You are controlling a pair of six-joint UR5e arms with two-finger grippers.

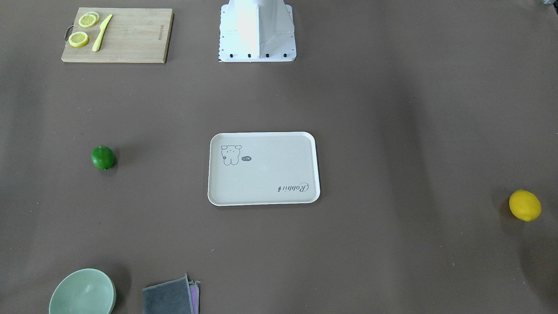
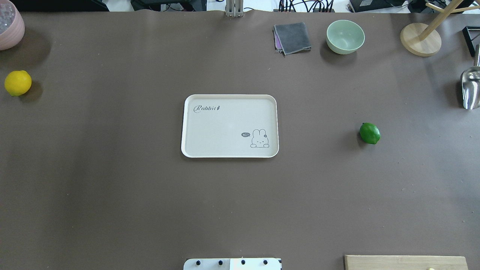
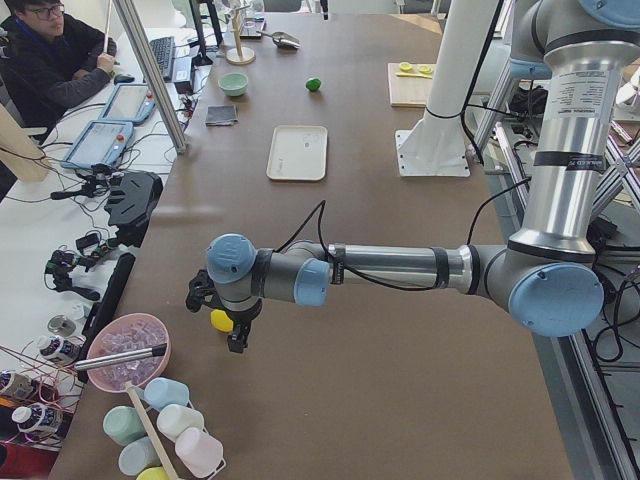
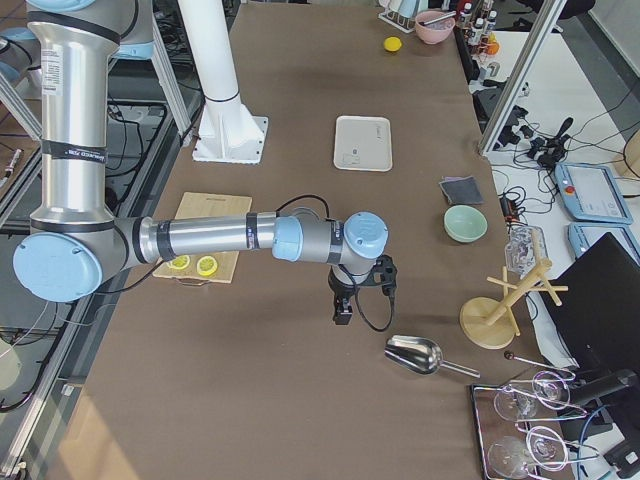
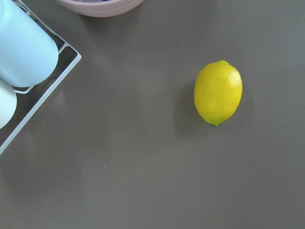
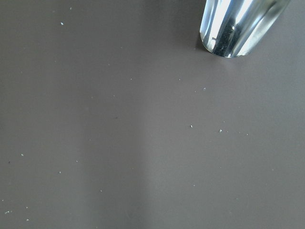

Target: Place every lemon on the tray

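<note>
From the table's left end I can see the left gripper (image 3: 238, 342) hanging high above the yellow lemon (image 3: 220, 321), which peeks out right beside it. From here I can tell that its fingers are spread. Its wrist camera gives what that end view does not: the lemon lies alone on the brown table (image 5: 119, 167), below the gripper and off to the right, with a pink bowl (image 5: 100, 5) and pale blue cups (image 5: 24, 47) away to the upper left.

From the right end, the right gripper (image 4: 343, 312) points down at bare table, with a metal scoop (image 4: 415, 353) near it. Its fingers are spread too. Its wrist view catches only the scoop's shiny mouth.

The overhead view shows the green lemon (image 2: 369, 133) resting on the table. The tray (image 2: 225, 123) sits mid-table between the two grippers, well apart from both of them and from both lemons.
</note>
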